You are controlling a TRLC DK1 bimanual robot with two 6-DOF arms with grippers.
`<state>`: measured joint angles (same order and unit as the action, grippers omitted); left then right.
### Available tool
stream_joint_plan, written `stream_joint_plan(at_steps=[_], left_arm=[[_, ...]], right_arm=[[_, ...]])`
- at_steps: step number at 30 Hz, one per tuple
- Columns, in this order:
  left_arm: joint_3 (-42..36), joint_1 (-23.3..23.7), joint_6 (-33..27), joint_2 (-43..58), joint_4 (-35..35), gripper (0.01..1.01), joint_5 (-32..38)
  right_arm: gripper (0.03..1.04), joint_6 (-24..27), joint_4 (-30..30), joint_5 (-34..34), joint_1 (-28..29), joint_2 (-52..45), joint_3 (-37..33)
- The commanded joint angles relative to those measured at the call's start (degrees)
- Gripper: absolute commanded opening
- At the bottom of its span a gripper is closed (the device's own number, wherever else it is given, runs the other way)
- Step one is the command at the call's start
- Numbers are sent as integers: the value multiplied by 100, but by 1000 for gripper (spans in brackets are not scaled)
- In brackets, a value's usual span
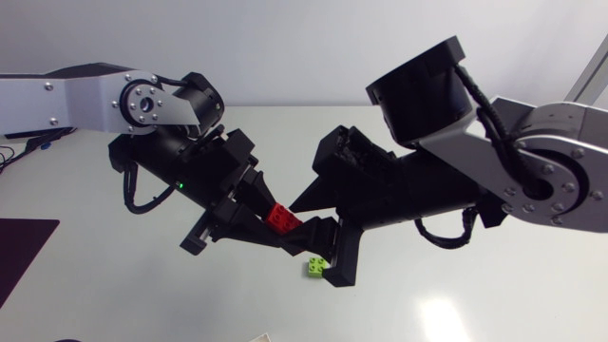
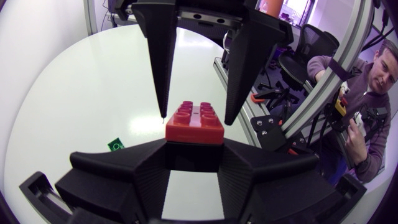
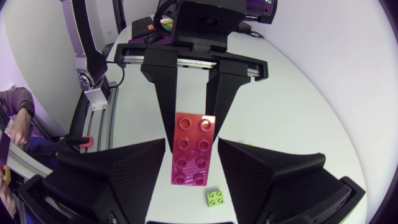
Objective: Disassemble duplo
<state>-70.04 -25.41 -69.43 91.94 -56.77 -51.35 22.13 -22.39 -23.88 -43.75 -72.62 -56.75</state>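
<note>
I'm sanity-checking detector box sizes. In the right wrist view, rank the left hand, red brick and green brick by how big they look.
1. left hand, largest.
2. red brick.
3. green brick, smallest; it lies on the table, farther off than the held red brick, so nearness widens the gap.

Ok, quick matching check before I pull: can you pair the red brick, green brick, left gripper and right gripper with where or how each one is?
Things:
1. red brick
2. green brick
3. left gripper
4. right gripper

States:
A. open, one finger on either side of the red brick
B. lying on the table
C. shut on one end of the red brick
D. held up off the table

Pairs: 1-D, 2-B, 3-C, 4-A
</note>
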Motion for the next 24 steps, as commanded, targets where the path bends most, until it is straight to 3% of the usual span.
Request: stream_joint_plan(at_steps=[1,6,13,20,24], left_arm=[[140,-8,-167,-159,-53,275,46],[166,-8,-167,-220,-53,275,134],[316,-78,-106,-396,96,275,345],[878,-280,193,-616,949,275,1048],[1010,-254,184,-651,1054,275,1092]], right_arm=[[433,90,33,50,-64,-112,129],[228,81,42,129,-81,-121,182],[200,-25,42,173,-81,-112,244],[198,-7,-116,252,-64,134,182],[198,2,-195,252,-46,248,200]])
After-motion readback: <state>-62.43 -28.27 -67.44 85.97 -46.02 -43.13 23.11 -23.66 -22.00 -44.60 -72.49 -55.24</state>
